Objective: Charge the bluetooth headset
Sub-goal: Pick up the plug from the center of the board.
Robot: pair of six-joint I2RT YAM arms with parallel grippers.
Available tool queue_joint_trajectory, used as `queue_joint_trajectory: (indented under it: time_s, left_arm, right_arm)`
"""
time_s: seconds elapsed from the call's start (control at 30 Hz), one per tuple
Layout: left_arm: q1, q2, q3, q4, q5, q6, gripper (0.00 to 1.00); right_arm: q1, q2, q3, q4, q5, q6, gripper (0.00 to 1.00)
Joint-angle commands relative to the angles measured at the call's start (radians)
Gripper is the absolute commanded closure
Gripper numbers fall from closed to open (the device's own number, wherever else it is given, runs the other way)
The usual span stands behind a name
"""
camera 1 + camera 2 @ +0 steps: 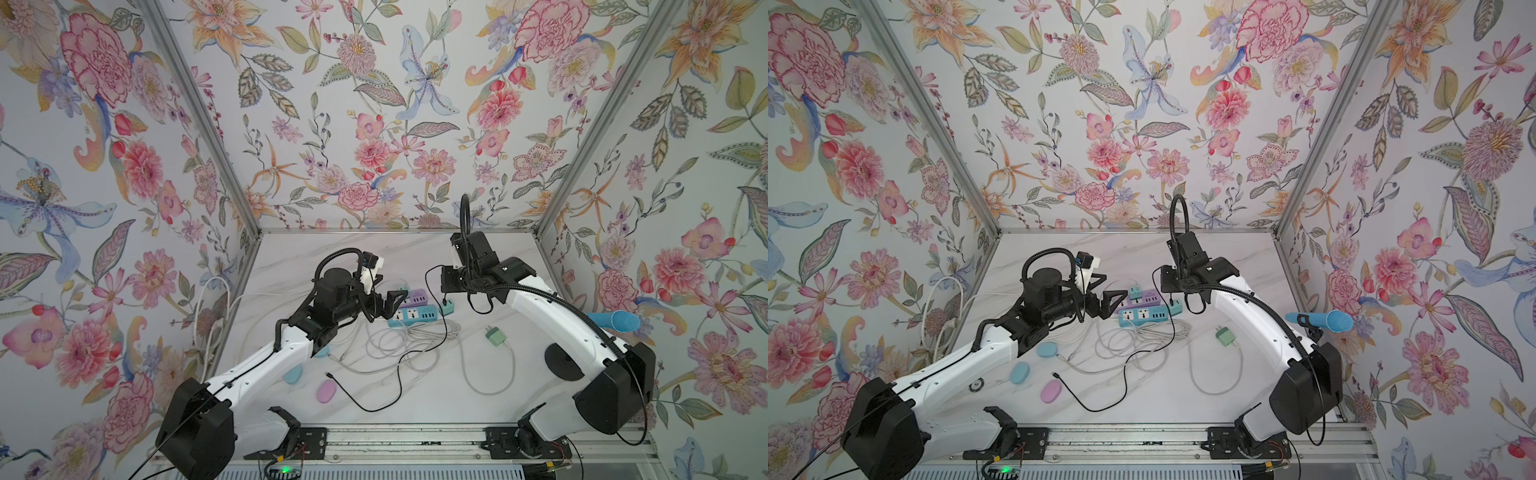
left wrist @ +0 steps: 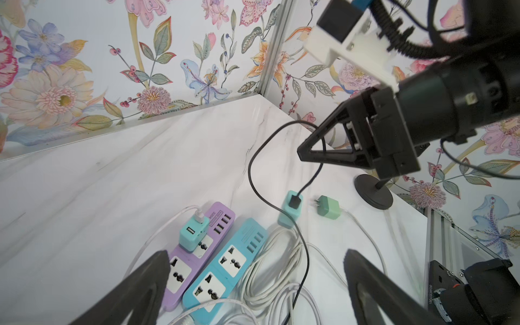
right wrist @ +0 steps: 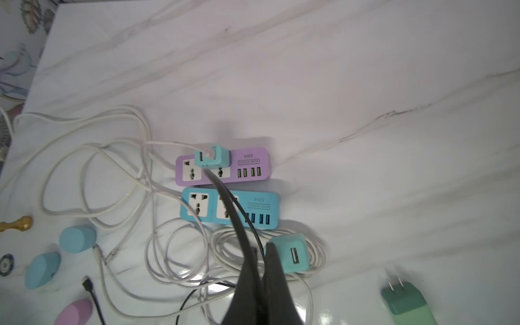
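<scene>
Three small oval headset cases lie at the front left of the marble table: a pink one (image 1: 327, 392) and two blue ones (image 1: 293, 374) (image 1: 1047, 350). A black cable's free plug (image 1: 329, 375) rests just beside the pink case. Its other end sits in a teal adapter (image 2: 291, 209) hanging above the white cords. My right gripper (image 2: 305, 152) hangs just above that adapter, shut on the black cable (image 3: 253, 225). Over the power strips my left gripper (image 2: 256, 267) stands wide open with nothing between its fingers.
A purple power strip (image 1: 417, 297) carrying a teal charger and a blue strip (image 1: 413, 316) lie side by side mid-table. Coiled white cords (image 1: 399, 345) spread in front of them. A green adapter (image 1: 494, 336) lies to the right. A blue microphone (image 1: 619, 321) stands on a black base (image 1: 564, 362).
</scene>
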Motion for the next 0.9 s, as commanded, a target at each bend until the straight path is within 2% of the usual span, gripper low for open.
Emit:
queue_joint_trajectory:
  time_s: [0.0,0.23,0.33,0.6,0.73,0.87]
  left_arm:
    - [-0.018,0.022,0.040,0.005,-0.017,0.028,0.00]
    - [-0.019,0.029,0.047,0.036,-0.002,0.033,0.00]
    - [-0.020,0.029,0.059,0.038,0.005,0.042,0.00]
    - [-0.021,0.039,0.079,0.044,0.050,0.037,0.00]
    - [-0.019,0.031,0.070,0.034,0.037,0.052,0.00]
    - [-0.020,0.032,0.068,0.028,0.044,0.058,0.00]
  right_arm:
    - [0.000,-0.017,0.069,-0.039,-0.082,0.082,1.00]
    - [-0.020,0.029,0.264,-0.078,-0.203,0.155,1.00]
    - [-0.009,0.062,0.380,-0.193,-0.091,0.089,1.00]
    - [-0.011,0.087,0.442,-0.421,0.090,-0.025,1.00]
    - [-0.002,0.078,0.415,-0.482,0.055,-0.037,1.00]
    - [0.019,0.077,0.389,-0.479,-0.072,0.006,1.00]
